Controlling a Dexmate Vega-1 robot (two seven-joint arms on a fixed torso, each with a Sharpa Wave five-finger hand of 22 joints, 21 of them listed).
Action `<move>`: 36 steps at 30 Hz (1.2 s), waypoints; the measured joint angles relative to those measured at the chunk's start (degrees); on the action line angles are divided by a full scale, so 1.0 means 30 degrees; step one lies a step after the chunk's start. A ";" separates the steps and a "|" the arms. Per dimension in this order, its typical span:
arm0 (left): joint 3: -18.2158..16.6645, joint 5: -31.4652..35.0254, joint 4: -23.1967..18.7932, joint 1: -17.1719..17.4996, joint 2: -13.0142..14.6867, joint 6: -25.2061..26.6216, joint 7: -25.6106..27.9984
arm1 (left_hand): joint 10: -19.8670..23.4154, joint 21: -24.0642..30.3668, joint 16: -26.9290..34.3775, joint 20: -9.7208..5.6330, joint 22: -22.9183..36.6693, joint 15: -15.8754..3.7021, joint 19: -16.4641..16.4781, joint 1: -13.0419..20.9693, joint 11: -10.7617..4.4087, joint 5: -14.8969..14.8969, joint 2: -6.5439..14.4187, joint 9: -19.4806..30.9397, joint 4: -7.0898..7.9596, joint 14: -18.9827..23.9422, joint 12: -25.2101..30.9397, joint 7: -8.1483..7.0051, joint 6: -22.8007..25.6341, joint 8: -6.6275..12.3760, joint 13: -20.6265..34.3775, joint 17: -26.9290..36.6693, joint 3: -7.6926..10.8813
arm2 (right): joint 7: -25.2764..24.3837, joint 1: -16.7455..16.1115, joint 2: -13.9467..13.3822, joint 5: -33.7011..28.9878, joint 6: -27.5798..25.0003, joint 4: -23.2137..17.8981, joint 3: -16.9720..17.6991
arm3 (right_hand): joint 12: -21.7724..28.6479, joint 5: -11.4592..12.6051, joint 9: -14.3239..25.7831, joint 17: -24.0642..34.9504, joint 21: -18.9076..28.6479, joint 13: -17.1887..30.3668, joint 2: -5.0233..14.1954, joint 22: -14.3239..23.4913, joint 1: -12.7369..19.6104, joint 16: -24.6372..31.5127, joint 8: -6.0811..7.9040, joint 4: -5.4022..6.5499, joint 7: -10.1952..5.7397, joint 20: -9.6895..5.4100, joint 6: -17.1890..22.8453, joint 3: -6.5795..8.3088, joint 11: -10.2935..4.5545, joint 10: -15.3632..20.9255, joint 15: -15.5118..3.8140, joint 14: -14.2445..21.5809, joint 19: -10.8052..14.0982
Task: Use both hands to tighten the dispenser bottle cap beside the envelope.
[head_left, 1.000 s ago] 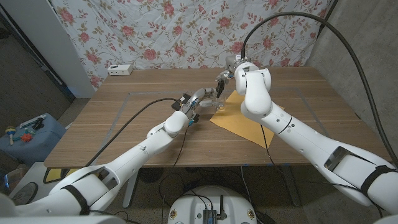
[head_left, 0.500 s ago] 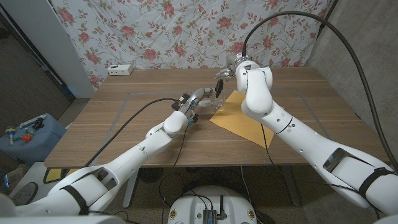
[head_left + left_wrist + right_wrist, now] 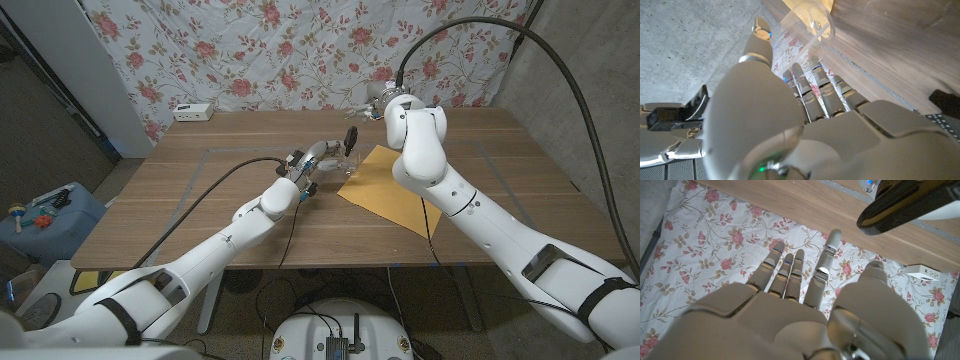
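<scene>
A clear dispenser bottle (image 3: pixel 346 160) with a black pump cap (image 3: pixel 350 135) stands by the left corner of the yellow envelope (image 3: pixel 395 190). My left hand (image 3: pixel 312 162) grips the bottle's body from the left; in the left wrist view its fingers (image 3: pixel 815 92) reach round the clear bottle (image 3: pixel 807 22). My right hand (image 3: pixel 373 104) hovers behind and to the right of the cap, apart from it. Seen from the right wrist, that hand (image 3: pixel 790 305) has its fingers spread and holds nothing, with the black pump head (image 3: pixel 900 202) beyond the fingertips.
A white power strip (image 3: pixel 193 112) lies at the table's back left, before the floral cloth. A black cable (image 3: pixel 215 185) runs across the table along my left arm. A blue box (image 3: pixel 45 215) with tools stands on the floor at the left.
My right hand has let go of the pump cap and lifted slightly, leaving the black cap uncovered. The left hand stays on the bottle.
</scene>
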 measured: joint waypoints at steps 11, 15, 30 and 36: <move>-0.0195 -0.0201 -0.0290 0.0183 0.0179 -0.0033 -0.0033 | 0.0000 0.0000 -0.0001 0.0000 -0.0001 -0.0001 -0.0001 0.0000 0.0000 -0.0001 0.0000 0.0000 0.0001 -0.0002 -0.0059 0.0000 0.0000 -0.0005 -0.0001 0.0003 0.0000 | -0.1620 -0.0656 -0.0176 0.1783 -0.0400 -0.0743 0.0896 | -0.0112 0.0130 0.0019 -0.0063 0.0000 -0.0001 -0.0001 0.0000 -0.0152 -0.0143 -0.1191 -0.0001 0.0035 0.0030 -0.2288 0.0000 0.0175 -0.0176 0.0102 0.0104 0.0030; -0.0303 -0.0321 -0.0580 0.0313 0.0291 0.0130 -0.0052 | 0.0000 0.0000 -0.0002 0.0000 0.0000 -0.0002 -0.0001 0.0000 0.0000 -0.0002 0.0000 0.0001 0.0001 -0.0002 -0.0021 0.0000 0.0000 -0.0014 0.0000 0.0006 -0.0001 | -0.2538 -0.0835 -0.0298 0.2878 -0.0516 -0.0926 0.1126 | -0.0112 0.0130 0.0091 -0.0090 0.0000 -0.0001 0.0051 0.0000 -0.0202 -0.0210 -0.1660 -0.0001 -0.0027 0.0029 -0.3196 0.0000 0.0238 -0.0240 0.0101 0.0104 0.0030; -0.0742 -0.1008 -0.1855 0.0954 0.0855 0.1031 -0.0240 | 0.0000 0.0000 -0.0059 0.0038 -0.0001 -0.0003 -0.0039 0.0000 0.0000 -0.0019 0.0000 0.0002 0.0003 -0.0003 0.0005 0.0000 0.0000 -0.0052 0.0000 0.0016 -0.0003 | -0.7493 -0.2078 -0.1066 0.8692 -0.0143 -0.1544 0.2609 | -0.0183 0.0130 0.0091 -0.0086 0.0001 -0.0003 0.0276 -0.0054 -0.0423 -0.0401 -0.2922 -0.0082 -0.0618 -0.0085 -0.5853 0.0081 0.0437 -0.0442 0.0100 -0.0043 0.0056; -0.0883 -0.1224 -0.2182 0.1128 0.1056 0.1254 -0.0324 | 0.0000 0.0000 -0.0091 0.0038 0.0000 -0.0003 -0.0038 0.0000 0.0000 -0.0021 0.0000 0.0001 0.0003 -0.0004 0.0001 0.0000 0.0000 -0.0015 0.0000 0.0015 -0.0003 | -0.9652 -0.2555 -0.1437 1.1132 0.0303 -0.1572 0.3077 | -0.0253 0.0047 0.0089 -0.0177 -0.0076 -0.0004 0.0389 -0.0054 -0.0535 -0.0500 -0.3104 -0.0003 -0.0759 -0.0316 -0.6471 0.0161 0.0409 -0.0697 0.0095 -0.0394 -0.0177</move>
